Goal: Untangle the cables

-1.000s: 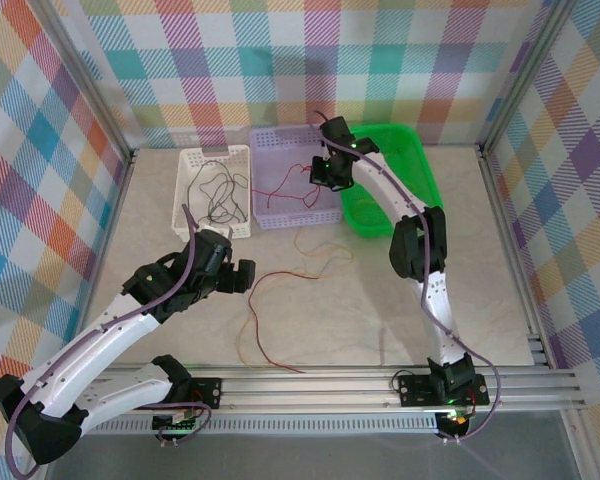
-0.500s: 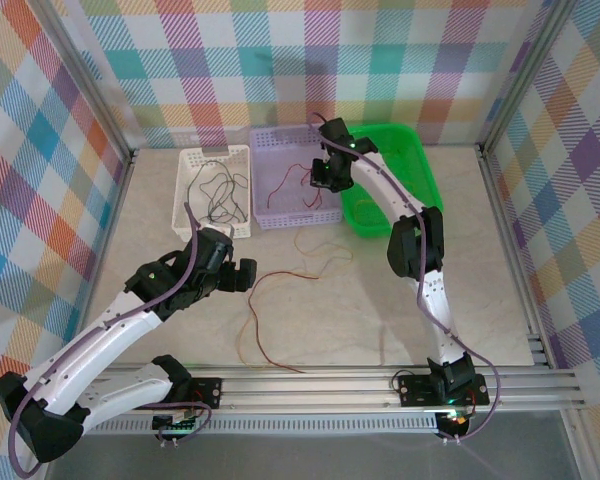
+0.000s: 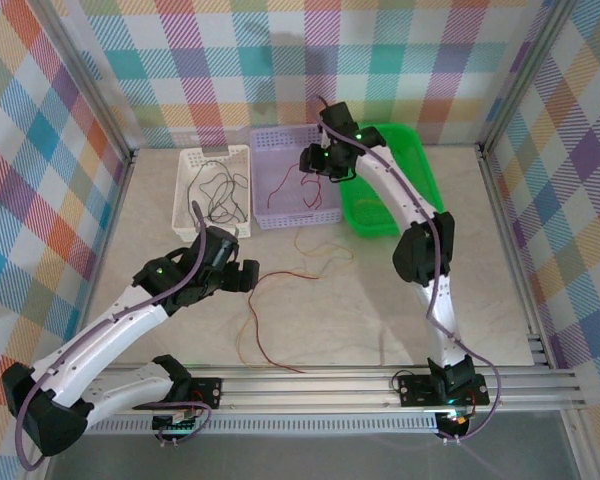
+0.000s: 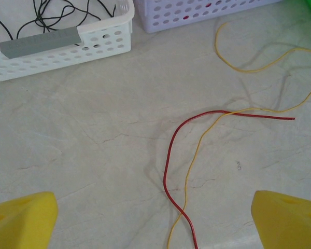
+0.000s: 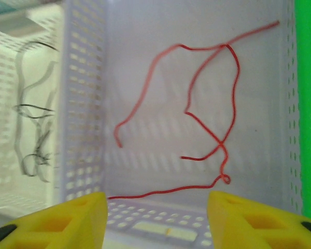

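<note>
Clearly empty end effectors.
Left end effector (image 4: 155, 220) gapes over a red cable (image 4: 167, 161) crossing a yellow cable (image 4: 187, 176) on the tabletop (image 4: 83, 155); right end effector (image 5: 156, 218), part-open, over another red cable (image 5: 237, 83) in a basket (image 5: 83, 104).

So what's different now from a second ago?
The right gripper opened and let go of a red cable, which now lies in the purple basket. It also slid a little left and farther back. The left gripper stayed open above the table. The second red cable, the yellow cable and the black cables in the white basket didn't move.
</note>
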